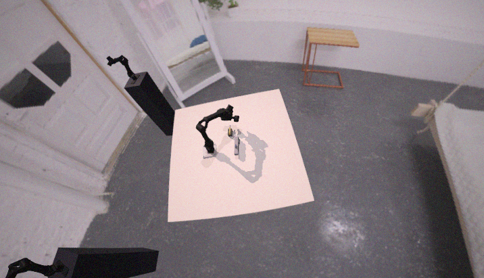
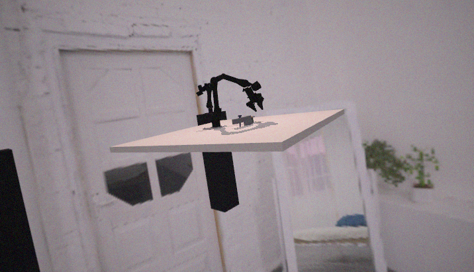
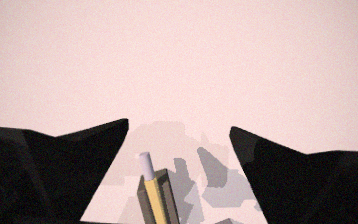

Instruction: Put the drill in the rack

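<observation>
While the claw [image 1: 232, 118] [image 2: 258, 110] [image 3: 180, 127] gapes wide above the tabletop [image 1: 232, 196] [image 2: 175, 140] [image 3: 180, 60], holding nothing, a pale-tipped yellow piece [image 1: 230, 131] [image 3: 156, 200] sits near a grey bar [image 1: 236, 147] [image 2: 242, 120].

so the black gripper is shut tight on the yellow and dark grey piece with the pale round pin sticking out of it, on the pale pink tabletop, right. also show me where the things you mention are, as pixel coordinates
Not quite: the black gripper [image 1: 232, 112] [image 2: 257, 108] [image 3: 180, 127] is open, with nothing between its fingers, as the wrist view shows. The yellow and dark grey piece with the pale round pin [image 1: 230, 131] [image 3: 158, 200] is on the pale pink tabletop [image 1: 228, 196] [image 2: 195, 141] [image 3: 180, 60].
</observation>
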Controlling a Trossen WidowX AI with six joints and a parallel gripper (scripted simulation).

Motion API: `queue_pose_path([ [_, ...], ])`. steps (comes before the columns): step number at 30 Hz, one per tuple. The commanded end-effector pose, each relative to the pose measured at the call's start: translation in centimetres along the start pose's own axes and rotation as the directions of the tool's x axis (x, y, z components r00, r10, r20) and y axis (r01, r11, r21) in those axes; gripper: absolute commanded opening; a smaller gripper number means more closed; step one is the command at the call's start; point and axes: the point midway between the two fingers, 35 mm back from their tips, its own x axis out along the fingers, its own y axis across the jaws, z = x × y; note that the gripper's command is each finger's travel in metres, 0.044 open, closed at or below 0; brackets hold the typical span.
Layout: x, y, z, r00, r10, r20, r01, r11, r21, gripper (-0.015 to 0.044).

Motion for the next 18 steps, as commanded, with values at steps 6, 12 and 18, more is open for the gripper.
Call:
queue_pose_path([
  [6, -5.6, -3.1, 7.7, 0.761, -0.223, 0.610, -0.100, 0.888, 0.450, 0.0440],
  [12, -11.8, -3.5, 9.5, 0.451, -0.296, 0.842, -0.376, 0.792, 0.481, 0.0440],
  [18, -16.3, -3.2, 9.3, 0.224, -0.312, 0.923, -0.552, 0.740, 0.384, 0.0440],
])
